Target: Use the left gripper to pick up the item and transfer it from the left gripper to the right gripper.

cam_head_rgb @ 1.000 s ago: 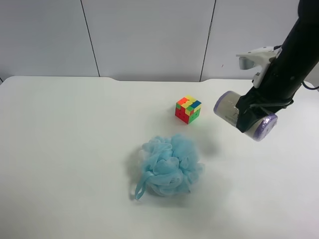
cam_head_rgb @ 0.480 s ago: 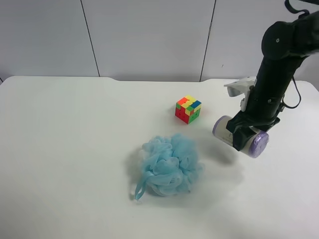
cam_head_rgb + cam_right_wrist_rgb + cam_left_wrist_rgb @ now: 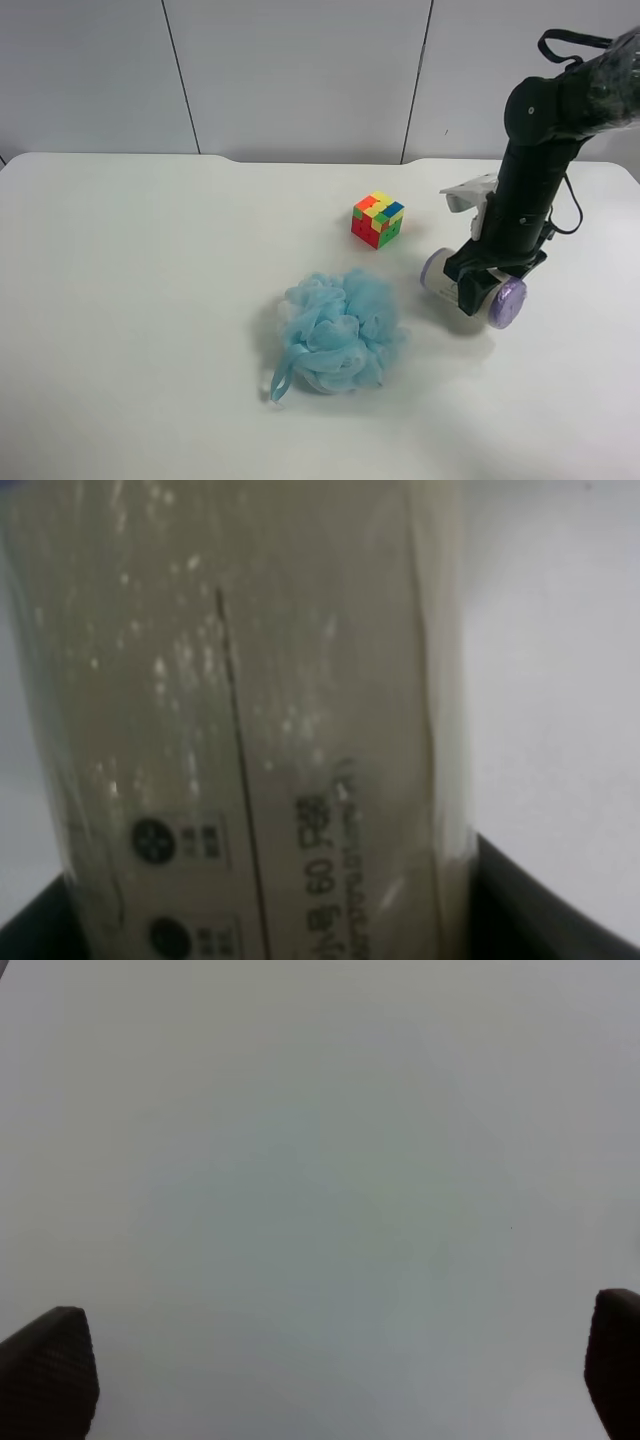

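While the right arm is bending down at the right of the exterior high frame, the listing is running as follows.

Right arm: black, with a white bracket at mid-height, it is leaning from the upper right corner down and leftward toward the table (image 3: 150, 300).
Right gripper (image 3: 487, 285): it is pointing downward and clamping the item across its middle; in the right wrist view dark finger pads (image 3: 520, 895) are showing at both lower corners, pressed against the wrapper.
Item (image 3: 500, 299): cream-white cylinder with purple ends, lying roughly level, low over or on the table at right of centre; whether it is touching the surface cannot be told. Up close (image 3: 250, 710), glossy wrap and small black print are filling the view.
Left gripper (image 3: 330, 1385): fingers (image 3: 45, 1370) are sitting far apart at the lower corners of its wrist view, nothing between them, facing bare white surface.
Puzzle cube (image 3: 377, 219): multicoloured, sitting above and left of the item, apart from it.
Bath pouf (image 3: 338, 330): blue mesh, resting at lower centre, left of the item.
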`<move>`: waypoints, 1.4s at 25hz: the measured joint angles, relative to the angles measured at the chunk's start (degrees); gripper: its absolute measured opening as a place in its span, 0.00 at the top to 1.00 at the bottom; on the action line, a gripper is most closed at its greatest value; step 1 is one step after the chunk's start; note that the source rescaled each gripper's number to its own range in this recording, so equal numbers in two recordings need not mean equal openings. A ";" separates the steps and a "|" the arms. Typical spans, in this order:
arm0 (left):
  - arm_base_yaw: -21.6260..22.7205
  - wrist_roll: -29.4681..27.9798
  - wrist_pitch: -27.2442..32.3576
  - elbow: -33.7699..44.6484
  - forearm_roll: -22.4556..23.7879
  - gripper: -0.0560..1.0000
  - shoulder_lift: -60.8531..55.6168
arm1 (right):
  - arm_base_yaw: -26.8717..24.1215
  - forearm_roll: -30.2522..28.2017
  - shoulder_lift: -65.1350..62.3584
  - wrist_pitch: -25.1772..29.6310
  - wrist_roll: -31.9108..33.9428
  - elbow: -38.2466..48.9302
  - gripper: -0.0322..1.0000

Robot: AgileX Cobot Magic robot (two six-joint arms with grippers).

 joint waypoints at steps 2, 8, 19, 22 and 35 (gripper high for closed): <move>0.00 0.00 0.00 0.00 0.00 0.00 0.00 | 0.00 0.12 0.49 0.11 0.00 0.00 0.97; 0.00 0.00 0.00 0.00 0.00 0.00 0.00 | 0.00 0.97 0.56 0.13 0.07 0.00 0.97; 0.00 0.00 0.00 0.00 0.00 0.00 0.00 | 0.00 0.49 0.56 0.31 8.00 0.00 0.05; 0.00 0.00 0.00 0.00 0.00 0.00 0.00 | 0.00 0.43 0.56 0.31 8.39 0.00 0.01; 0.00 0.00 0.00 0.00 0.00 0.00 0.00 | 0.00 -1.43 -0.78 3.56 8.34 -1.19 0.01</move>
